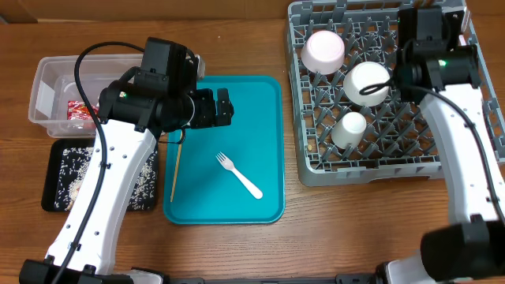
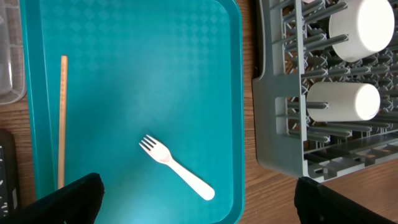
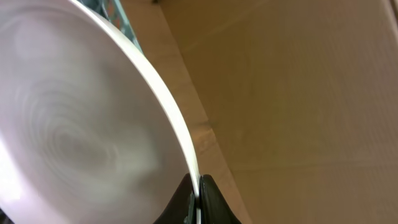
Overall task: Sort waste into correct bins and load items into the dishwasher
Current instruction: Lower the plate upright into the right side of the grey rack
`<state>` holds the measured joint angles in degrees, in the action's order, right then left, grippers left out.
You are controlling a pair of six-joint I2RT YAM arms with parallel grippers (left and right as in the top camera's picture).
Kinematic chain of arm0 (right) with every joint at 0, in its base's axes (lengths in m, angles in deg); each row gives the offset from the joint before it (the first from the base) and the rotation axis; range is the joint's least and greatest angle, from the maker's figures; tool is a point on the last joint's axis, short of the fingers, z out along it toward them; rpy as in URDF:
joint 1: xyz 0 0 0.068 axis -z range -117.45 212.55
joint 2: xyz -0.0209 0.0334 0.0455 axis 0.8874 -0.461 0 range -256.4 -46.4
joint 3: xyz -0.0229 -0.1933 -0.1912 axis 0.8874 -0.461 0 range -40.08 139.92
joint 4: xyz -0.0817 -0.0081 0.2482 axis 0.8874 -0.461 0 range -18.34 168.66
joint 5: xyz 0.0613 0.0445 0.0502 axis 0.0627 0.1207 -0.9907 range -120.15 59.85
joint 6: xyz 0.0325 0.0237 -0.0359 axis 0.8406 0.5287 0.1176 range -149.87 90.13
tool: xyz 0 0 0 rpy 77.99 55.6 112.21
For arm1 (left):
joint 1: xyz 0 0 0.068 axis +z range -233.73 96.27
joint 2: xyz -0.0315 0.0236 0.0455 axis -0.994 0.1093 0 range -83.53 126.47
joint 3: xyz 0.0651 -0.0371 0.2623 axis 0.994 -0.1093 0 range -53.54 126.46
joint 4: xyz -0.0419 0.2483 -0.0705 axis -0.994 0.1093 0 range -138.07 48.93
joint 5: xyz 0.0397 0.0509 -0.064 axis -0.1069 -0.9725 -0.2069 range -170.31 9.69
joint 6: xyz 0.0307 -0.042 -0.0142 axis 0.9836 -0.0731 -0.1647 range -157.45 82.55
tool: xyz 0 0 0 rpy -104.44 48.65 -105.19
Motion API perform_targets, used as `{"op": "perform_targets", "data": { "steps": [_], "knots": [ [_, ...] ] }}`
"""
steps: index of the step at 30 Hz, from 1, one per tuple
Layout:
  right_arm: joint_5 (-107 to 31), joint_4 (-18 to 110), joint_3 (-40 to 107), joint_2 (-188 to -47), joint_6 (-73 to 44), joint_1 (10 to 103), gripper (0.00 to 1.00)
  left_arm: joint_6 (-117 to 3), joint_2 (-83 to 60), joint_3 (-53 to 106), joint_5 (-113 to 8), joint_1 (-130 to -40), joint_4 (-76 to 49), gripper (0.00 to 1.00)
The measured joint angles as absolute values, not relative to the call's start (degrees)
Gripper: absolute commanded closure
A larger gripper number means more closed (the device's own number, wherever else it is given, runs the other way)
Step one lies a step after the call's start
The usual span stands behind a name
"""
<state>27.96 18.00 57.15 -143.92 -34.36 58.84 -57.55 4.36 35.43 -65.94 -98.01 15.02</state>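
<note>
Your right gripper (image 3: 198, 199) is clamped shut on the rim of the round white plate (image 3: 74, 118). In the right wrist view its two dark fingertips meet across the plate's thin edge. The plate stands tilted and fills the left side of that view, with a bit of grey lattice showing past its top.

From overhead, your right arm (image 1: 434, 55) reaches over the far right corner of the grey dish rack (image 1: 316, 170) and hides the plate from above. Among the rack's pegs sit a white bowl (image 1: 323, 49) near the far left corner and a second bowl (image 1: 367, 83) just beside it. A small white cup (image 1: 349, 128) sits closer to you.

The white plastic fork (image 1: 239, 175) lies loose on the teal serving tray (image 1: 260, 95) left of the rack. It lies diagonally, with its tines toward the far left and its handle toward the near right corner. The thin wooden stick (image 1: 175, 170) lies along the tray's left edge.

Your left gripper (image 1: 224, 108) hangs over the far left part of that tray with its jaws spread wide. It holds nothing and is well apart from the fork.

Further left on the wooden table (image 1: 237, 31), the clear tub (image 1: 43, 75) holds the red wrapper (image 1: 79, 110). The black tray (image 1: 49, 201) sits just in front of the tub, scattered with pale grains (image 1: 75, 177).
</note>
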Motion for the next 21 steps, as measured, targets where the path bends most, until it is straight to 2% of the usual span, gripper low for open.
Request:
{"op": "perform_targets", "data": {
  "steps": [21],
  "knots": [
    [26.6,14.9,57.2,-148.2,-32.6,59.0,0.96,-57.5,4.4,35.4,-65.9,-98.0,15.0,0.0]
  ]
}}
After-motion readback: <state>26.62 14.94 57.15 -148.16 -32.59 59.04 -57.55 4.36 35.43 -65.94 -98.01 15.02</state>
